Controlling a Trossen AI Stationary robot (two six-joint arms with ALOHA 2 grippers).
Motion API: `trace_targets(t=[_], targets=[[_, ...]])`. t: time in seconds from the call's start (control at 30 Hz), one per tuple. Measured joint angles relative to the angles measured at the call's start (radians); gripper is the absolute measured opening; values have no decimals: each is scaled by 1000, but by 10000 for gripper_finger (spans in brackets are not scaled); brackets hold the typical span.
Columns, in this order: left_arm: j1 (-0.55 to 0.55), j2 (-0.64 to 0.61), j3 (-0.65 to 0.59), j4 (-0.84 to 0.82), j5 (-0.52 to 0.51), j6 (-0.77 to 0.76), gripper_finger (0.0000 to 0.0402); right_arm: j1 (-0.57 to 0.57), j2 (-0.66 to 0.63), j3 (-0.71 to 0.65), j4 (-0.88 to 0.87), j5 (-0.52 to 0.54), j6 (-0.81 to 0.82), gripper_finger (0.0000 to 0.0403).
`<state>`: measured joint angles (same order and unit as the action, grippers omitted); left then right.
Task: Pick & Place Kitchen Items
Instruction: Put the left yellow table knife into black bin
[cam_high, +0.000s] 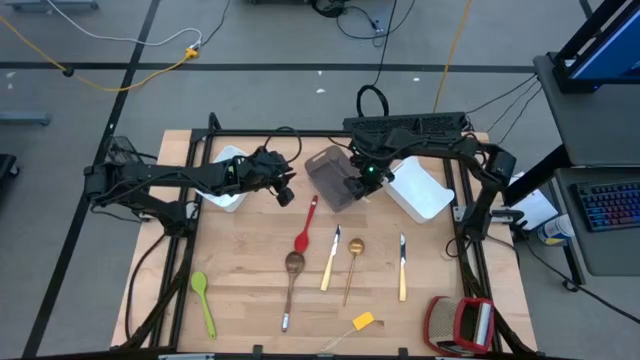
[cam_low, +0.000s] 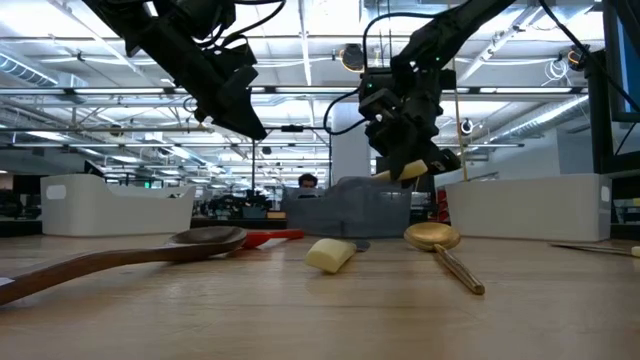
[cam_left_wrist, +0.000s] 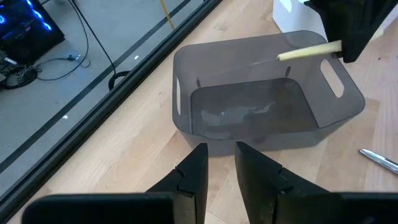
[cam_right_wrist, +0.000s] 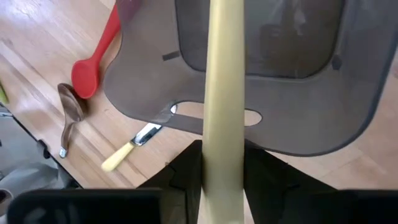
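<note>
Above the translucent grey plastic bin (cam_high: 330, 176) at upper centre, the right gripper (cam_high: 362, 183) pinches a pale-handled utensil (cam_right_wrist: 224, 93), long axis pointing into the bin; left gripper (cam_left_wrist: 219, 168), slightly parted, waits nearby

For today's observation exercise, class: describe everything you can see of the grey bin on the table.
The grey bin is a translucent, smoky-grey, plastic-looking rectangular tub with rounded corners and an oval handle cut-out in each end wall. It stands upright on the wooden table, between two white bins, and looks empty. The right gripper holds a pale handle above its rim, not touching it. A red spoon lies close beside it.
</note>
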<state>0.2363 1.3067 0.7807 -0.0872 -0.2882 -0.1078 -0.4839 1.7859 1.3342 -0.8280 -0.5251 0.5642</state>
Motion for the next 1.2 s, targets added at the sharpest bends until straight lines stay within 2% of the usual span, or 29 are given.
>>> trace_targets(t=[0.2,0.37,0.67,0.83,1.2], targets=[[0,0,0,-1,0,0,85,-13,0,0,10,0,-4,98],[0,0,0,-15,0,0,85,-13,0,0,27,0,-68,99],[0,0,0,-53,0,-6,85,-14,0,0,100,0,-58,100],[0,0,0,-53,0,-6,85,-14,0,0,153,0,-136,100],[0,0,0,-53,0,-6,85,-12,0,0,204,4,-193,98]])
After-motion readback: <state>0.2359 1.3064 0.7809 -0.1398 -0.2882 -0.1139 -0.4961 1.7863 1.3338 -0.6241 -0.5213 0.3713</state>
